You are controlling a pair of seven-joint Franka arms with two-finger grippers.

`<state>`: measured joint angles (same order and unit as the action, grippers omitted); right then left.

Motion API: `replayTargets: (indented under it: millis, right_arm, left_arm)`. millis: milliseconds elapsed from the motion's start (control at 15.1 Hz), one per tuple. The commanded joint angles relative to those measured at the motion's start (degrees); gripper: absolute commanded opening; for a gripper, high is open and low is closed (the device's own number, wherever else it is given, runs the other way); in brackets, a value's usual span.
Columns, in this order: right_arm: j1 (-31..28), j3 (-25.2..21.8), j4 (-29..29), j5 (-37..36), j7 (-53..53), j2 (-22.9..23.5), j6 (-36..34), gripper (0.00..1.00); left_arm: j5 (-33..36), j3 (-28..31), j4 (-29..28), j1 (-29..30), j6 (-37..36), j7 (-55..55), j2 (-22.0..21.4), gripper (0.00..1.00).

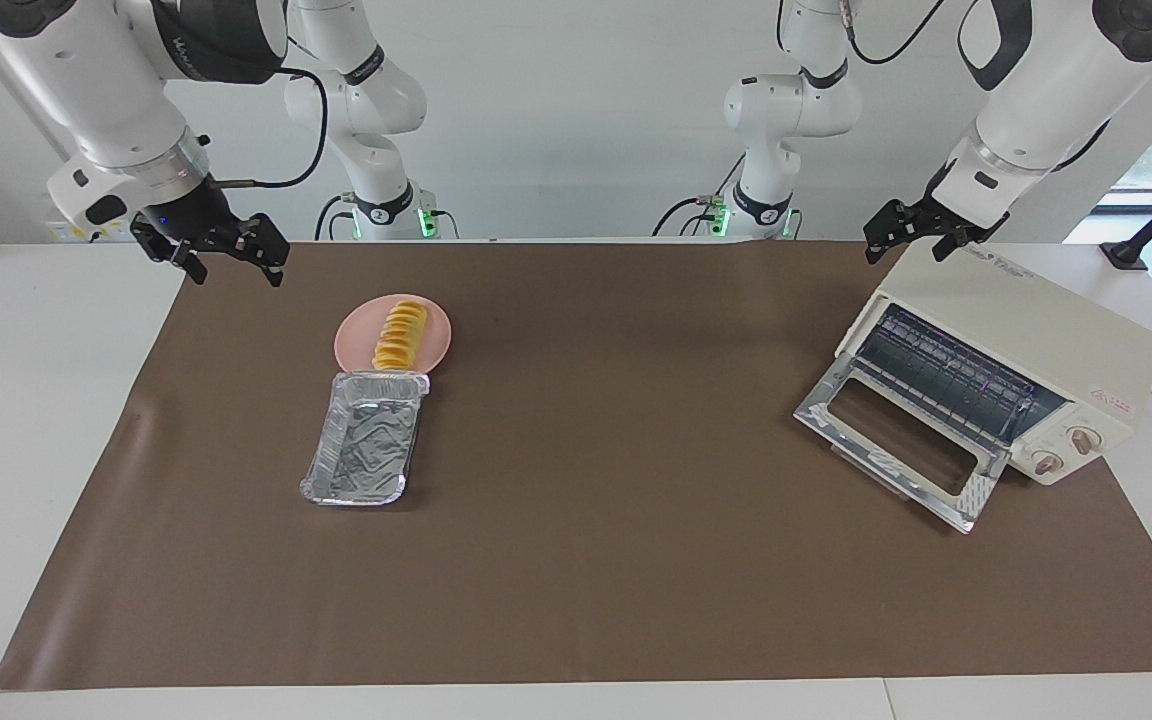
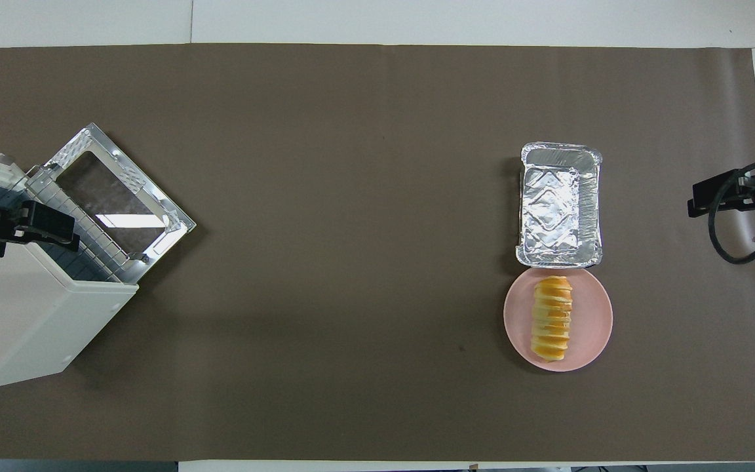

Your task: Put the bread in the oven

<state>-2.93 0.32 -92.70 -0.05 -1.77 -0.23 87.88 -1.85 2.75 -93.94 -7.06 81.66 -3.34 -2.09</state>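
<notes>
ridged yellow-orange bread [image 1: 400, 336], on pink plate [image 1: 354, 342]

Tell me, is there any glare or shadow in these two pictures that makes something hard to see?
In the overhead view, the oven door's glass catches a bright reflection, and the foil tray shines; a soft shadow lies beside the oven. In the facing view, the tray glints in its creases, the bread on the pink plate is evenly lit, and daylight enters from a window at the left arm's end.
</notes>
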Motion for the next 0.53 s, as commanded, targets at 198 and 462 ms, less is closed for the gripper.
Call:
replayTargets:
  millis: [198,462]
  right_arm:
    - [-0.9,0.4,-0.3,0.9,0.7,-0.7,-0.8,1.00]
    - [-1.2,0.3,-0.3,0.9,0.5,-0.7,-0.3,1.00]
  left_arm:
    - [0.8,-0.5,-0.7,0.6,0.8,0.3,-0.9,1.00]
    - [0.8,-0.5,-0.7,0.6,0.8,0.2,-0.9,1.00]
